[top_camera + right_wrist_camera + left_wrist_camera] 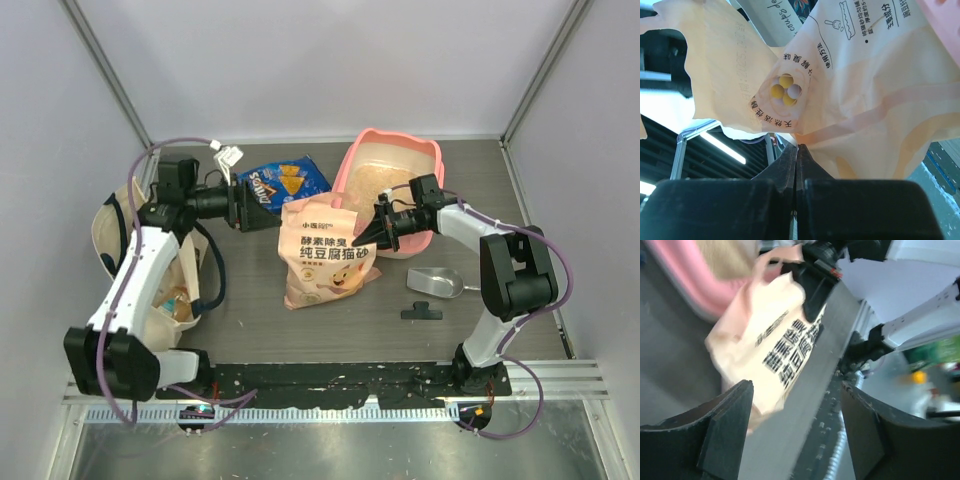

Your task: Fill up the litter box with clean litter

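The pink litter box (pixel 362 150) stands at the back right with pale beige litter (pixel 385 180) inside. The pinkish-beige litter bag (pixel 325 255) with an orange cat print stands upright in front of it, its top torn open. My right gripper (pixel 367 236) is shut on the bag's upper right edge; in the right wrist view the jaws (pixel 798 150) pinch the bag's film (pixel 865 100). My left gripper (pixel 262 212) is open and empty just left of the bag's top. In the left wrist view its gripper (pixel 797 387) frames the bag (pixel 760 335) and the box's rim (pixel 685 285).
A blue Doritos bag (pixel 286 182) lies behind the left gripper. A cream tote bag (pixel 165 285) sits at the left edge. A metal scoop (pixel 437 282) and a black clip (pixel 421 311) lie at the front right.
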Available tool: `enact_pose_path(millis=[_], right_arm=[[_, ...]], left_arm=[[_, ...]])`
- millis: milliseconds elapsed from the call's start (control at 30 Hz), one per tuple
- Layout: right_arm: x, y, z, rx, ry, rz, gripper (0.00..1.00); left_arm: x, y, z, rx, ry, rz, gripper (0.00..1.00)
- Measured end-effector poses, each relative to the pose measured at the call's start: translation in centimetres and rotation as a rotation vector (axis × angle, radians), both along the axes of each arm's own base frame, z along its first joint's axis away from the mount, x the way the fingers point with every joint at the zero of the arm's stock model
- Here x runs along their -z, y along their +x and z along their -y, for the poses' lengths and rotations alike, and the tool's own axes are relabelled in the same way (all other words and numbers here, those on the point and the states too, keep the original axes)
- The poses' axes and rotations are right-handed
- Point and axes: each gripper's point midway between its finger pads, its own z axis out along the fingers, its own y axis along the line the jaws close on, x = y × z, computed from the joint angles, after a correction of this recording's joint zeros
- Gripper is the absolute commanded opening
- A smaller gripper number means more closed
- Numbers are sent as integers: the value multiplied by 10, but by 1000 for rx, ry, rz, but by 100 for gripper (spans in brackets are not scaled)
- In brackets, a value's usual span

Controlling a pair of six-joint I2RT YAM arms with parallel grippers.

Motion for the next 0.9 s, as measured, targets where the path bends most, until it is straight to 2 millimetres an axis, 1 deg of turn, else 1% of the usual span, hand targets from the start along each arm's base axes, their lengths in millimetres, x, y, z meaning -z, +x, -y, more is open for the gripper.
enact_pose_path(millis=[33, 67, 133, 167, 200, 233, 300, 433, 533, 633, 733, 900], right_arm=[[0, 0, 0, 0, 0, 1, 2], [0, 0, 0, -1, 0, 1, 2], [0, 0, 0, -1, 0, 1, 2], [0, 0, 0, -1, 0, 0, 2], [0, 0, 0, -1, 0, 1, 2], [0, 0, 0, -1, 1, 2, 2], [-1, 0, -1, -3, 1, 5, 2], [-1, 0, -2, -6, 2, 7, 2], [-1, 0, -2, -7, 2, 8, 2], [-1, -1, -3, -10, 3, 13, 2], [-1, 0, -4, -11, 5, 20, 2], [-1, 1, -4, -11, 9, 32, 2]], left_arm=[[-13, -4, 3, 31, 38, 124, 78], [-25, -8, 8, 75, 82, 258, 84], [-43, -22, 26, 194, 156, 495, 99], [-48, -30, 37, 265, 186, 595, 100], [-49, -37, 48, 341, 216, 689, 100], [-45, -43, 56, 414, 244, 767, 100], [-27, -47, 68, 536, 305, 876, 100], [22, -35, 79, 693, 422, 964, 100], [45, -28, 82, 763, 466, 981, 100], [57, -25, 84, 803, 488, 993, 100], [63, -25, 87, 830, 500, 1004, 100], [80, -25, 95, 877, 518, 995, 100]])
